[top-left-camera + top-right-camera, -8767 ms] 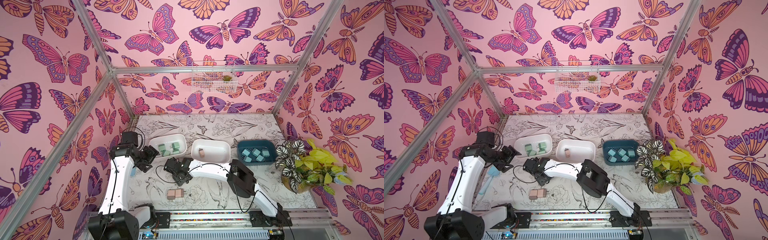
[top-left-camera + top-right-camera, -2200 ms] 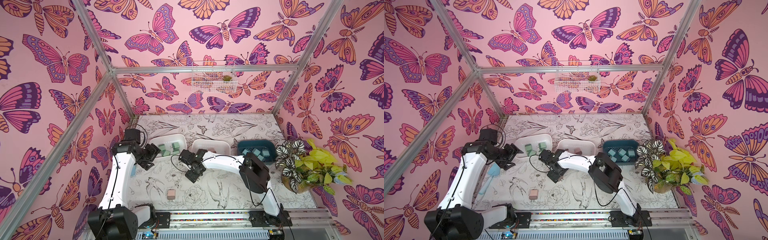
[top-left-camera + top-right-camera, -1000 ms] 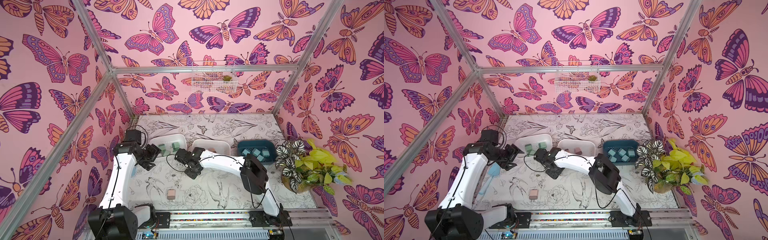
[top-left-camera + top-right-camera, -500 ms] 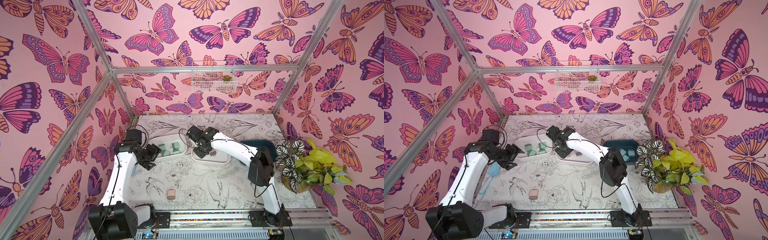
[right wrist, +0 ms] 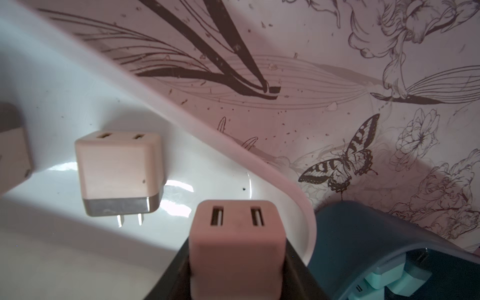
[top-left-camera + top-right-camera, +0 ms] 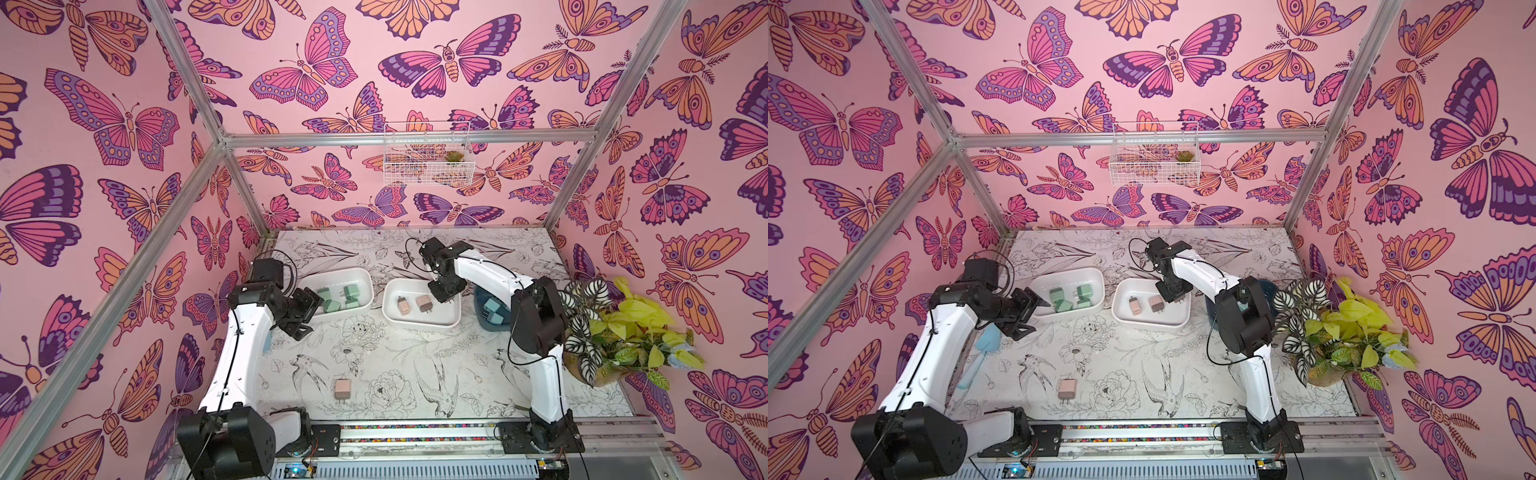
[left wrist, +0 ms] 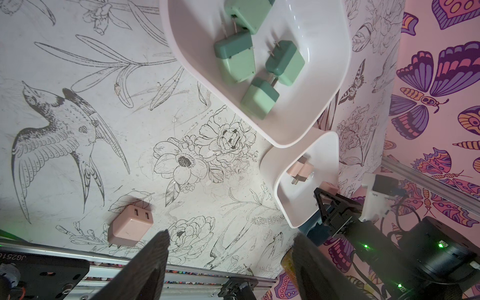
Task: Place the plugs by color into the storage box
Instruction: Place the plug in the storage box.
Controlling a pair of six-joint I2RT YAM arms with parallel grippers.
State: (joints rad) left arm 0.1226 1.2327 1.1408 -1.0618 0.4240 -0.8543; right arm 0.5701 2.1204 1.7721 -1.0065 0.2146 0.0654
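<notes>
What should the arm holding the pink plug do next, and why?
Probably open the right gripper and let go. Its held plug is pink and hangs over the middle white bin, just inside the rim, where a resting pink plug shows this is the pink bin.

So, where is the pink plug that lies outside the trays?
In both top views the loose pink plug lies alone on the table, left of centre. It is close to the front rail, just beside a printed flower.
</notes>
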